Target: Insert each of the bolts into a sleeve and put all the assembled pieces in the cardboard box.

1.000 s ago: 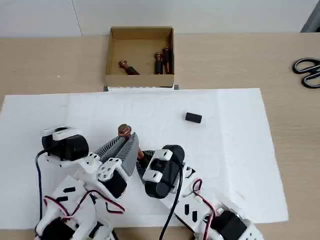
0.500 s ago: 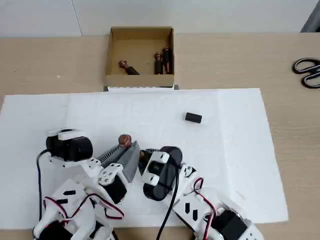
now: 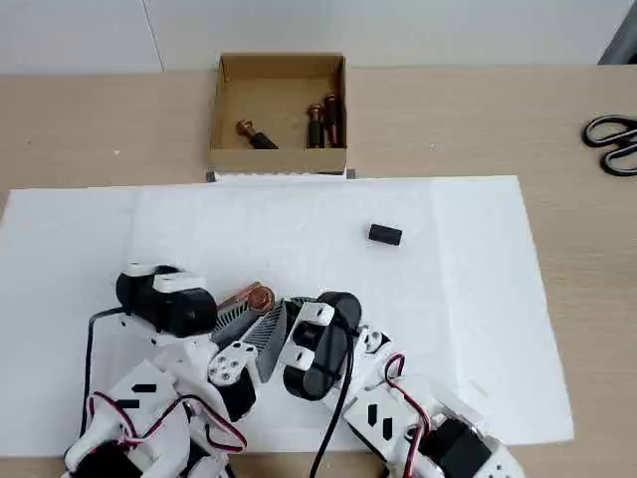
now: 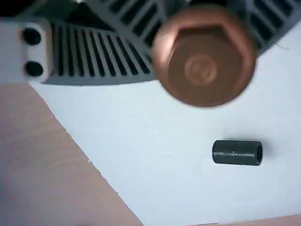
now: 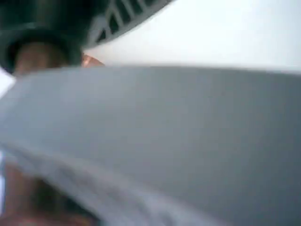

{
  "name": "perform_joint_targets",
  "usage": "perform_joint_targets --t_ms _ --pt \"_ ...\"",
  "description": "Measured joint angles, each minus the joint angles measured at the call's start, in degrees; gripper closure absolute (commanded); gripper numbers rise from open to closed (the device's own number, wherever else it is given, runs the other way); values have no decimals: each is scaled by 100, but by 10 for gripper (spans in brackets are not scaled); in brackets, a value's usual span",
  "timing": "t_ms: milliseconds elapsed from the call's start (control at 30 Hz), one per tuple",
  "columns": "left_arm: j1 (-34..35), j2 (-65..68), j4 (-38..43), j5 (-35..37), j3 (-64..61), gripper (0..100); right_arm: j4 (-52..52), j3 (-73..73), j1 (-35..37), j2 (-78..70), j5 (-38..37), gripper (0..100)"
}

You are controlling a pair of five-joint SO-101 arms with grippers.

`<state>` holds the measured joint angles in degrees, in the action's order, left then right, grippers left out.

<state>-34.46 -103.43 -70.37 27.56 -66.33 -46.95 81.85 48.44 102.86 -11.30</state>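
My left gripper (image 3: pixel 257 307) is shut on a copper bolt (image 3: pixel 261 297) low over the white paper; the bolt's hexagonal head (image 4: pixel 204 61) sits between the ribbed grey fingers (image 4: pixel 94 56). My right gripper (image 3: pixel 287 313) is pressed close beside it, under the right arm's black motor (image 3: pixel 320 344). In the right wrist view a dark ring with a copper centre (image 5: pixel 37 54) shows behind a blurred grey band. A loose black sleeve (image 3: pixel 384 235) (image 4: pixel 236 152) lies on the paper to the far right of both grippers. The cardboard box (image 3: pixel 279 159) at the back holds assembled pieces (image 3: pixel 323 121).
A large white paper sheet (image 3: pixel 478 319) covers the near table. Black-handled scissors (image 3: pixel 612 144) lie at the far right edge of the wooden table. Cables hang from both arms near the front edge.
My left gripper has swung the bolt down and to the right, toward the right arm, and the bolt stands head up. The left arm's motor moved right. The right arm barely shifted.
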Motion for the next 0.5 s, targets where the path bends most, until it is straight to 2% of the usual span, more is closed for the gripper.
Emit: perform_joint_targets --t_ms 167,333,500 --pt "-53 9 -220 -105 -26 800 0 -35 -62 9 9 996" --pt "-62 -9 -668 -308 26 791 0 -132 -88 -9 9 996" --pt "396 -9 -800 -765 158 791 0 -132 -88 0 9 996"
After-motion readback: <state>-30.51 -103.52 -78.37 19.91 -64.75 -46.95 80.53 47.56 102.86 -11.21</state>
